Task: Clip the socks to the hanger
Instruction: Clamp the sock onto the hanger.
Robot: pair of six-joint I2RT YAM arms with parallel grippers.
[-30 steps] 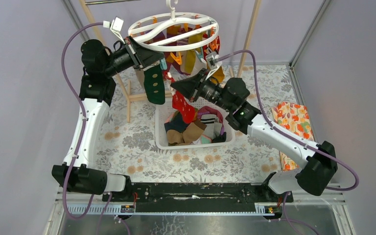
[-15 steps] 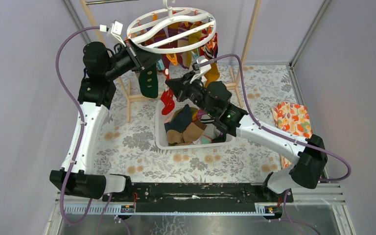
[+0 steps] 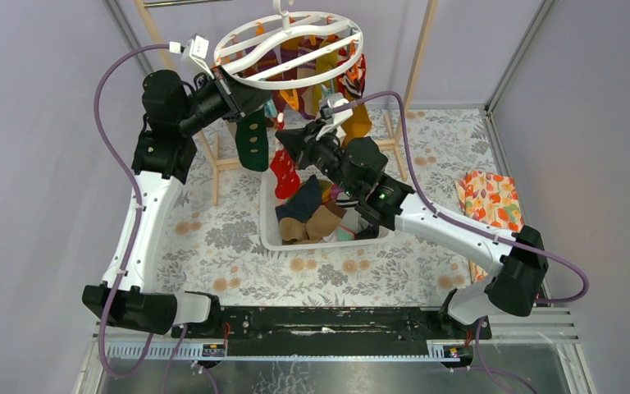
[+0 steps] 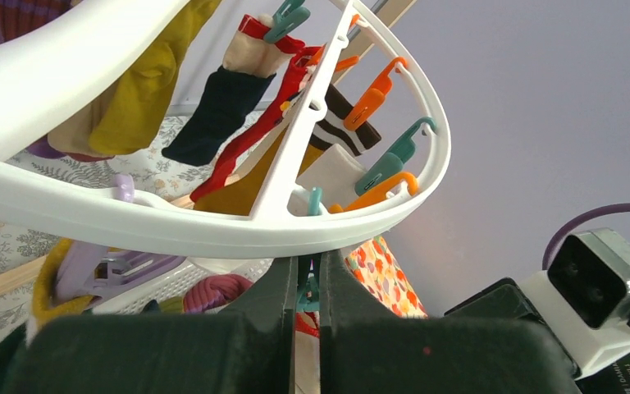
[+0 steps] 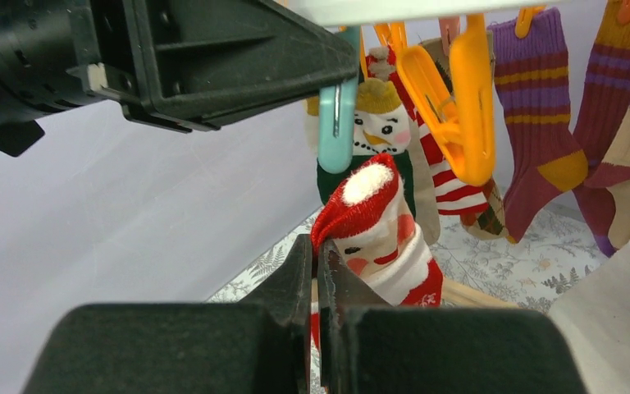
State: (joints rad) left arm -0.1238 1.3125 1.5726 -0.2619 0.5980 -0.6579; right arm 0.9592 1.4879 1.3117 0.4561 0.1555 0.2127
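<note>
1. The hanger [image 4: 213, 234] is moulded in smooth, glossy white plastic.
2. The teal clip [image 5: 336, 123] and the orange clip [image 5: 472, 107] are made of shiny plastic.
3. The Santa sock [image 5: 377, 238] is knitted of matt, fuzzy cloth.

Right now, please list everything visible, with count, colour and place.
hanger: one, white, hanging top centre
clips: several, orange and teal, on the hanger ring
hung socks: several, mixed colours, under the hanger
Santa sock: one, red-white, below the teal clip
basket: one, white, table centre
loose socks: several, mixed colours, in the basket
floral cloth: one, orange, table's right edge
wooden frame: one, tan, behind the hanger
left gripper: one, black, shut on the teal clip
right gripper: one, black, shut on the Santa sock
</note>
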